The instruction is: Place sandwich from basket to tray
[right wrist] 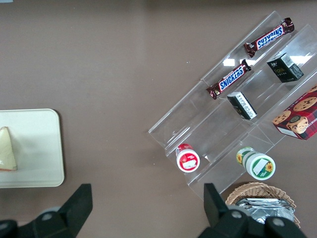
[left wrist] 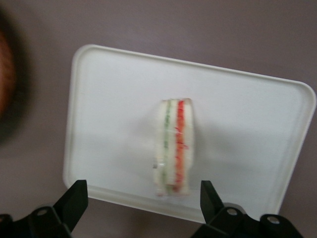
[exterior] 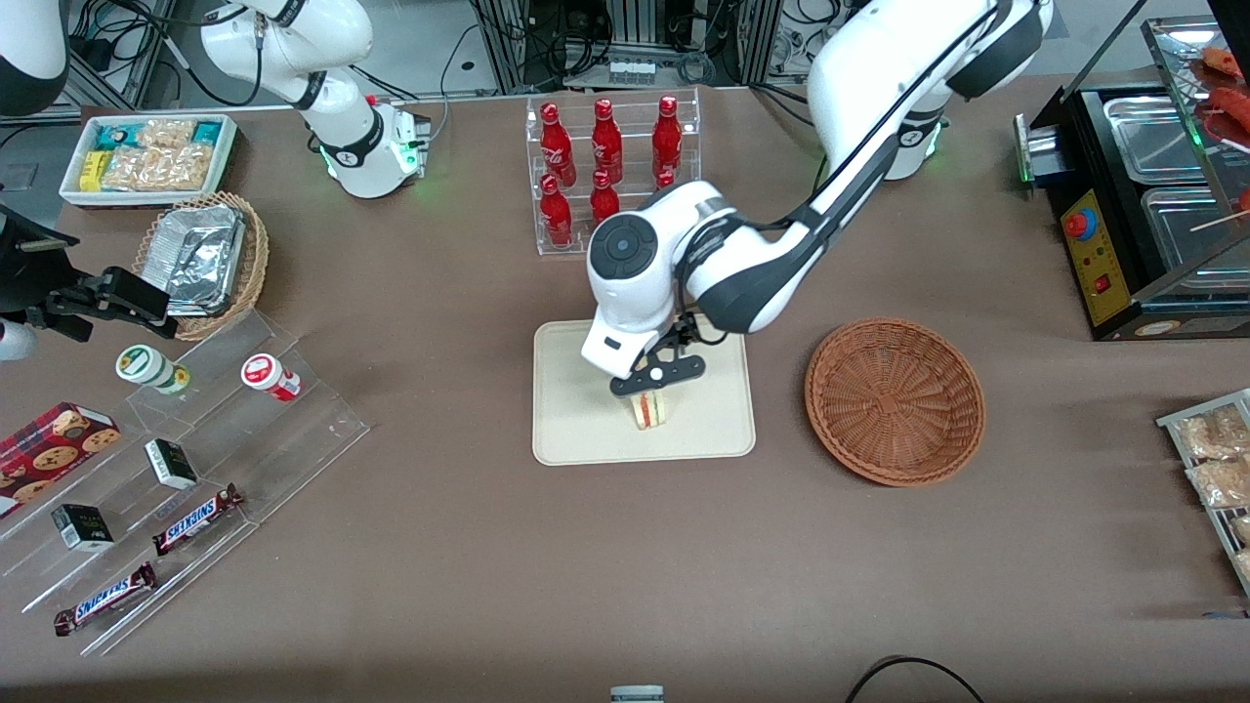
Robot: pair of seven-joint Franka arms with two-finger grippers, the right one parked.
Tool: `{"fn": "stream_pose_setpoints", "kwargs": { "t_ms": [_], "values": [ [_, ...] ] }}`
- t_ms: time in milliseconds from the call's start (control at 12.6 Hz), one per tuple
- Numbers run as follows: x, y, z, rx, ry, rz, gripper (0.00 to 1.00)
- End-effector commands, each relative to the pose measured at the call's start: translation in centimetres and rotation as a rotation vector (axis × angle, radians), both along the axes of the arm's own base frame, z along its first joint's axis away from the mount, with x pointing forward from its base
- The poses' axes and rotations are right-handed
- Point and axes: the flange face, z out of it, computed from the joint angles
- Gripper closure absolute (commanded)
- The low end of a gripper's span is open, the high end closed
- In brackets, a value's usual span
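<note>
brown counter (exterior: 488, 586) fills the front view under the working arm. nearest that camera, a stepped clear display (exterior: 166, 488) toward the parked arm's end carries two snickers bars (exterior: 195, 518), small dark boxes, a cookie box (exterior: 49, 444) and two little cups.

farther in, the tray (exterior: 586, 430) lies at mid-counter with the sandwich (exterior: 648, 409) standing on edge on it. the tool (exterior: 652, 383) hangs high above the sandwich, and from the front the arm's wrist covers the sandwich's upper part. the left wrist view makes plain what the front view does not: the tool (left wrist: 142, 198) is spread wide open, its fingers (left wrist: 74, 201) apart from the bread on either side, the sandwich (left wrist: 174, 146) resting free on the tray (left wrist: 109, 89) with red and green layers showing. the right wrist view catches only a pale cut-off corner of the sandwich (right wrist: 7, 148).

beside the tray, toward the working arm's end, the basket (exterior: 895, 400) holds nothing. a paler wicker basket (exterior: 249, 264) holds foil trays. farthest, a clear rack (exterior: 615, 171) holds red bottles, some hidden by the arm.
</note>
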Motion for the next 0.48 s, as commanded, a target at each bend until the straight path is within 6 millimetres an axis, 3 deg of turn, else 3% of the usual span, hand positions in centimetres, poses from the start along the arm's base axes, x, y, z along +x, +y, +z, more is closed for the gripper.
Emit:
{"fn": "stream_pose_setpoints", "kwargs": {
  "t_ms": [0,159,238,397],
  "values": [
    [1.7,4.7,3.4,0.051,0.009,0.010,0.00],
    [3.6,9.6,4.6,0.085,0.027,0.037,0.00],
    [3.2,10.5,5.4,0.090,0.030,0.007,0.00],
    [3.6,14.2,6.1,0.106,0.040,0.023,0.00]
  ]
}}
